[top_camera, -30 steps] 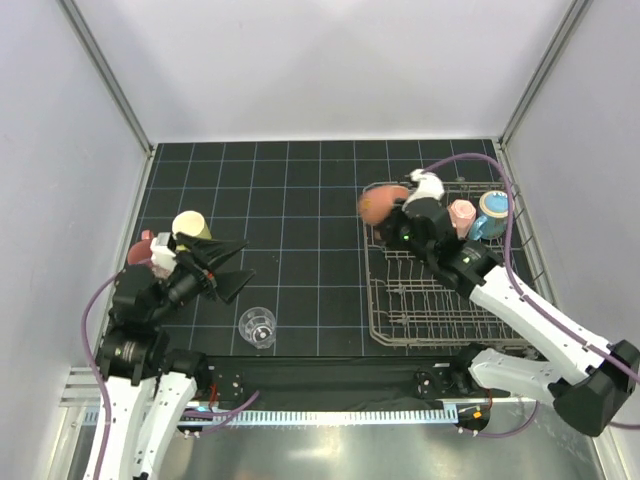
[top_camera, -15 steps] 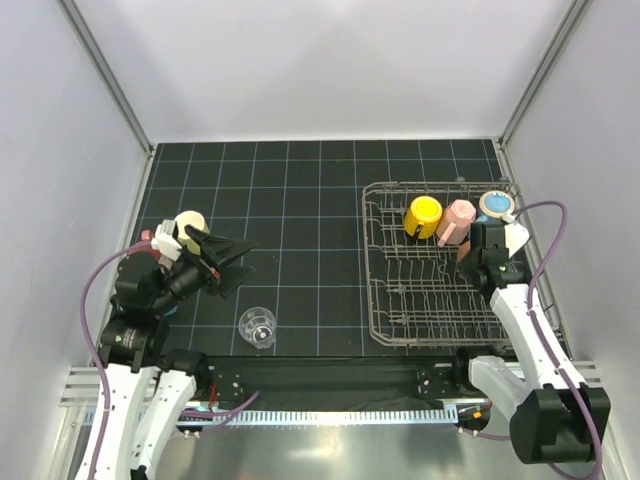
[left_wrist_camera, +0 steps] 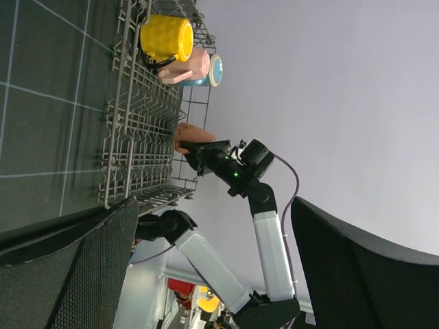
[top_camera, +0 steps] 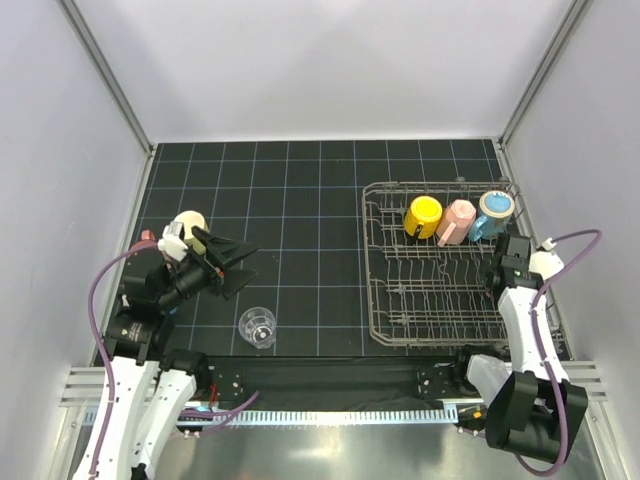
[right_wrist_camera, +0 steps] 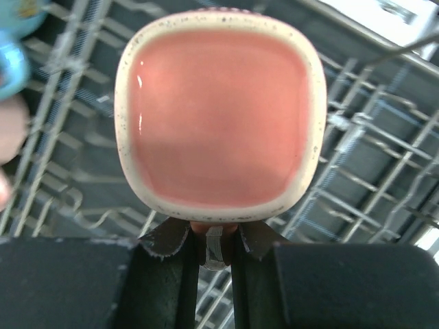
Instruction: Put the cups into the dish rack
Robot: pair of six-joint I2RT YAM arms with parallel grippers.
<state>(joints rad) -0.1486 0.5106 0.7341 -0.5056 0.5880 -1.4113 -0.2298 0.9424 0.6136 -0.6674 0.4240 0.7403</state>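
Work surface: black mat (top_camera: 300, 200), matte, ruled with a thin pale grid, running wall to wall. Enclosure: plain white back wall (top_camera: 330, 60), left side wall (top_camera: 50, 200) and right side wall (top_camera: 600, 150), joined by slanting grey metal corner posts (top_camera: 108, 75). Near edge: brushed metal sheet (top_camera: 330, 455); lighting even and soft, shadows faint.

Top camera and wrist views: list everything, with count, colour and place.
dish rack: one, grey wire, right side of mat
yellow mug: one, yellow, rack's far row
pink mug: one, pink, between yellow and blue
blue mug: one, blue, far right corner of rack
glass tumbler: one, clear, on mat near left arm's base
pale cup: one, pale yellow, beside left arm
held cup: one, salmon inside, cream rim, over rack
mat: one, black, gridded
left end effector: open, empty
right end effector: shut on held cup
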